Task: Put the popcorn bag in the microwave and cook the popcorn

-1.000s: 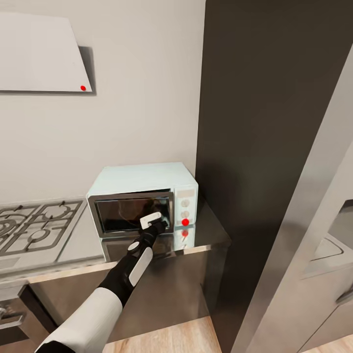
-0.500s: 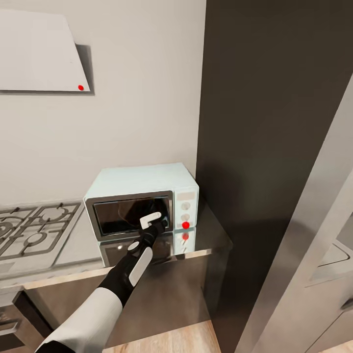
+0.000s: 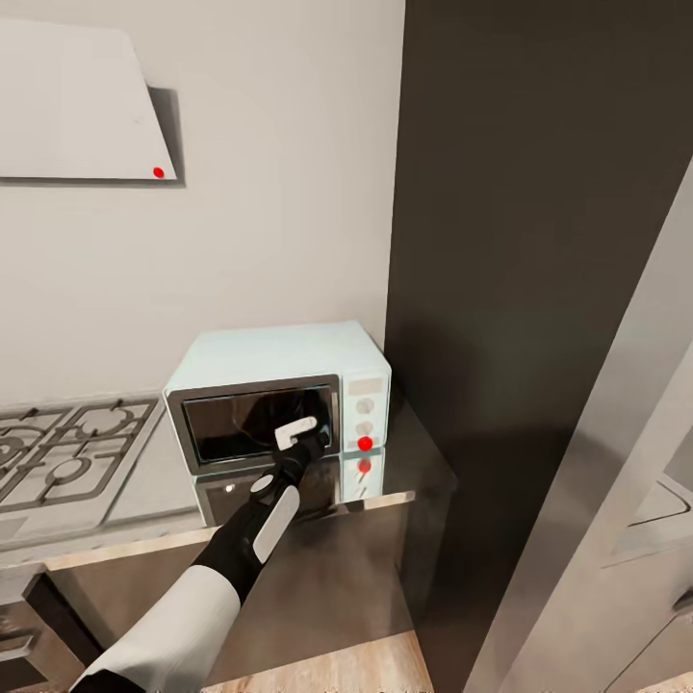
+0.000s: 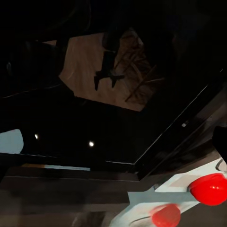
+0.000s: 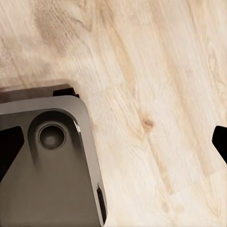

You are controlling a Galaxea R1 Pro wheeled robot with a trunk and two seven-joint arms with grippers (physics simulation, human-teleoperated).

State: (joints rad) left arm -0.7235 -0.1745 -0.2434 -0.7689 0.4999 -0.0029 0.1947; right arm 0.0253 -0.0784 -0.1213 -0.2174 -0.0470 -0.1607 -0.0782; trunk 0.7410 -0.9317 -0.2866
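The pale mint-blue microwave stands on the shiny grey countertop with its dark glass door closed. My left gripper is at the door's right edge, just left of the white knobs and the red dot. In the left wrist view the dark glass is very close, with the red dot beside it; one fingertip sits far to the side, so the jaws stand open. The popcorn bag is hidden. My right gripper hangs open over the wooden floor.
A gas hob lies left of the microwave. A tall dark cabinet rises right beside it, and a grey steel unit stands nearer on the right. A white hood hangs on the wall. The robot's grey base is below the right gripper.
The head view shifted slightly a second ago. My left gripper stays at the microwave door, and nothing else has visibly moved.
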